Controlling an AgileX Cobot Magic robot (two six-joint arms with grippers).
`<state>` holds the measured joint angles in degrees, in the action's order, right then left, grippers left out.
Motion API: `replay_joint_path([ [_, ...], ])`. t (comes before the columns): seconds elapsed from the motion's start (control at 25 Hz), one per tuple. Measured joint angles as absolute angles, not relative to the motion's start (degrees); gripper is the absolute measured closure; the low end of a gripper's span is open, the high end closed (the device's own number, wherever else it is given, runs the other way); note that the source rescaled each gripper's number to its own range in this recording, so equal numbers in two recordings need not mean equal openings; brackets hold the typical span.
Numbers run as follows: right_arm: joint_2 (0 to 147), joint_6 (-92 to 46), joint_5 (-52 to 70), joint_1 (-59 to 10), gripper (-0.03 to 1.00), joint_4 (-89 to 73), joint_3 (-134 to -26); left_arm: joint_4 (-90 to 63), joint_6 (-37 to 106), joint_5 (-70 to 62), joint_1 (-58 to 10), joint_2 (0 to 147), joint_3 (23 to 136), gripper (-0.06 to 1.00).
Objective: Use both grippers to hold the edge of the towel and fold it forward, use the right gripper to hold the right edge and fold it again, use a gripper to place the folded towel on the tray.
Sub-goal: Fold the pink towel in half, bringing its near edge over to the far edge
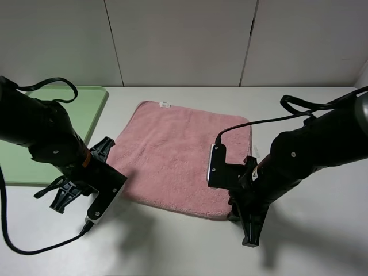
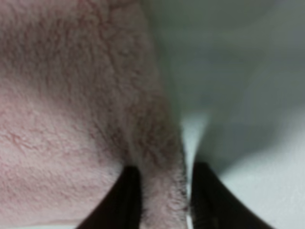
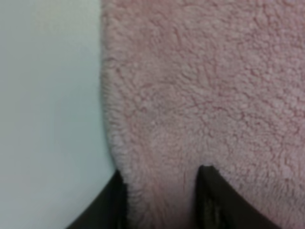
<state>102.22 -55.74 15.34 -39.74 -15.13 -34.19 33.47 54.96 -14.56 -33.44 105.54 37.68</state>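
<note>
Pink towel (image 1: pixel 178 155) lies flat and unfolded mid-bench (image 1: pixel 172 247), with the green tray (image 1: pixel 86 109) just beside its left edge. Left end effector (image 2: pixel 164 191) is at the near-left corner, fingers pinched narrow on a raised ridge of the towel edge. Right end effector (image 3: pixel 159 191) is at the near-right corner with the edge filling the gap between its fingers; can't tell if it's actually clamped.
</note>
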Motion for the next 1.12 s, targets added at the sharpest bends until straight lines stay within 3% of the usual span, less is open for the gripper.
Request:
replay_joint_path([
  [0.16,102.2,-55.7,15.5,-39.7,0.75,-14.0,-34.2,33.7,55.0,-14.4,-33.4,105.6,37.7,0.92],
  [0.36,102.2,-55.7,15.7,-39.7,0.97,-13.5,-34.2,33.7,54.9,-14.3,-33.4,105.6,37.7,0.94],
  [1.12,102.2,-53.2,17.3,-39.7,0.97,-13.4,-34.5,33.0,54.6,-16.9,-33.4,102.6,37.3,0.94],
])
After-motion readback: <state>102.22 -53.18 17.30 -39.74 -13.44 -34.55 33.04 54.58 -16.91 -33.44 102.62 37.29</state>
